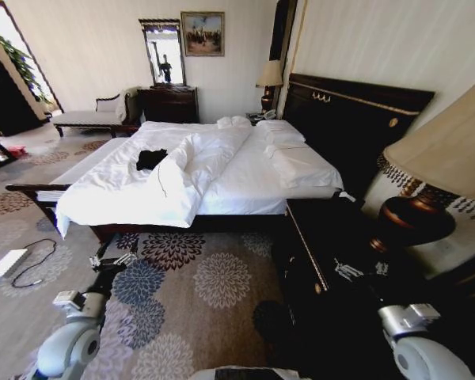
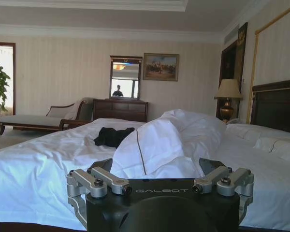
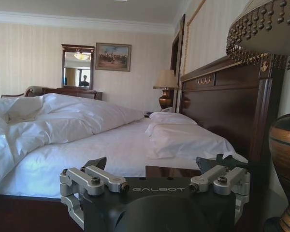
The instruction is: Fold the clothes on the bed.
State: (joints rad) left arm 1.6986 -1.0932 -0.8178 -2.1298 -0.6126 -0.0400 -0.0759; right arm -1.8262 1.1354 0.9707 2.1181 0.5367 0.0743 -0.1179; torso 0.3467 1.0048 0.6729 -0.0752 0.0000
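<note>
T-shirt point(image 1: 151, 159): crumpled at 11 o'clock on bed point(image 1: 245, 178); soft, limp — grab by hem.
Left pincer point(image 2: 154, 166): released, low.
Right pincer point(image 3: 152, 164): released, low.

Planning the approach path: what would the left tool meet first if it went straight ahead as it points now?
Probably the white duvet draped over the near side of the bed. The left tool is open; depth is uncertain.
</note>
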